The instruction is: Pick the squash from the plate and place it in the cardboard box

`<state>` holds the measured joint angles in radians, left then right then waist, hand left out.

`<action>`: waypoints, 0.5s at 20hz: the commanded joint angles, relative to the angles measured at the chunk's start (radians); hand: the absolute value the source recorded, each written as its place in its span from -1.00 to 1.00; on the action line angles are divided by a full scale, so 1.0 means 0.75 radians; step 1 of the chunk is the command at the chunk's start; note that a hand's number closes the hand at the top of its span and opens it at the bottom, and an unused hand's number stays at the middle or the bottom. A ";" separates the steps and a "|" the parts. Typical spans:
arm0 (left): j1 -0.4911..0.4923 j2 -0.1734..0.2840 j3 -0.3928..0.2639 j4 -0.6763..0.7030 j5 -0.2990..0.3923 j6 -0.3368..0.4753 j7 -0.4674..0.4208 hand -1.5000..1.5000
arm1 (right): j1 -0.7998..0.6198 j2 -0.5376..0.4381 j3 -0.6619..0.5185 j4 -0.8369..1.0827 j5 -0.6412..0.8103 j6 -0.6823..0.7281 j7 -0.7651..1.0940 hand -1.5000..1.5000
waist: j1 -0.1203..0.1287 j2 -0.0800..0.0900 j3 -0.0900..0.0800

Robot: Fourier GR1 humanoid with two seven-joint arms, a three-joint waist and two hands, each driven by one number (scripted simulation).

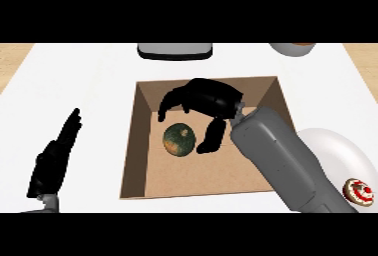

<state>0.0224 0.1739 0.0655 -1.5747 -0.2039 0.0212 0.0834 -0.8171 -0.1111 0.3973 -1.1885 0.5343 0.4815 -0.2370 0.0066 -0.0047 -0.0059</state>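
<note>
I see the mottled green squash [179,139] falling into the open brown cardboard box [139,150], my black right hand [207,100] spread open above it, leaving only withdrawal.

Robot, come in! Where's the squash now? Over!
Right hand open, over the brown cardboard box. Round green squash falling to the box floor, released. Left hand open, resting at left. Nothing blocking.

White counter with a box, a plate and two items at the back

The white counter [88,80] carries an open cardboard box [140,150] at its middle, a white plate [336,147] just right of the box, and, at the far edge, a grey-and-black object [176,50] and a pale round vessel [294,48].
</note>
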 commanded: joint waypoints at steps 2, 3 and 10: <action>-0.084 0.016 0.042 0.093 0.031 -0.025 -0.002 0.00 | 0.031 0.141 0.032 0.123 0.002 -0.108 -0.002 -1.00 | 0.005 0.011 0.008; -0.010 -0.026 -0.016 0.012 -0.021 0.016 -0.008 0.00 | 0.013 0.131 -0.038 0.185 -0.017 -0.093 -0.059 -1.00 | 0.012 0.011 0.008; -0.031 -0.038 -0.024 0.049 -0.034 0.027 -0.017 0.00 | 0.008 0.142 -0.265 0.207 -0.384 -0.171 0.012 -1.00 | 0.024 0.021 0.008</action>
<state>0.0054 0.1603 0.0588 -1.5521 -0.2173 0.0294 0.0776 -0.8162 -0.0853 0.3184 -1.0970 0.3777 0.4043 -0.2438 0.0059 -0.0098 -0.0161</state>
